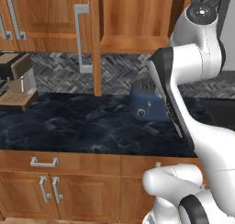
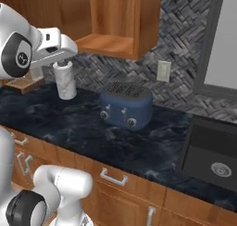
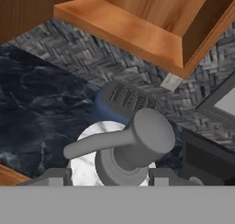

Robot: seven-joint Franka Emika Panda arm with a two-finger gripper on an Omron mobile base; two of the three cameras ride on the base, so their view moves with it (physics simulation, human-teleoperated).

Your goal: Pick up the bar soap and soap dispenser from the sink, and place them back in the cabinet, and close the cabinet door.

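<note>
So at this point your gripper had the soap dispenser clamped between its fingers, jaws pulled in snug on the white marbled bottle rather than standing wide. In the hand view you were looking straight down onto the grey pump head, with its spout sticking off to the left and the two finger tips hugging the bottle on either side. From the right base view the dispenser hung upright under the hand, lifted clear above the dark marble counter, out in front of the herringbone backsplash. The cabinet sat open right above and beyond it, with its wooden shelf bare where you could see it. The cabinet door was swung out wide, silver bar handle facing the left base camera. The blue toaster stood on the counter just to the right of the dispenser, not touching it. The black sink was well off to the right with one round drain showing. Couldn't spot the bar soap from these angles, so can't tell you where it was.
</note>
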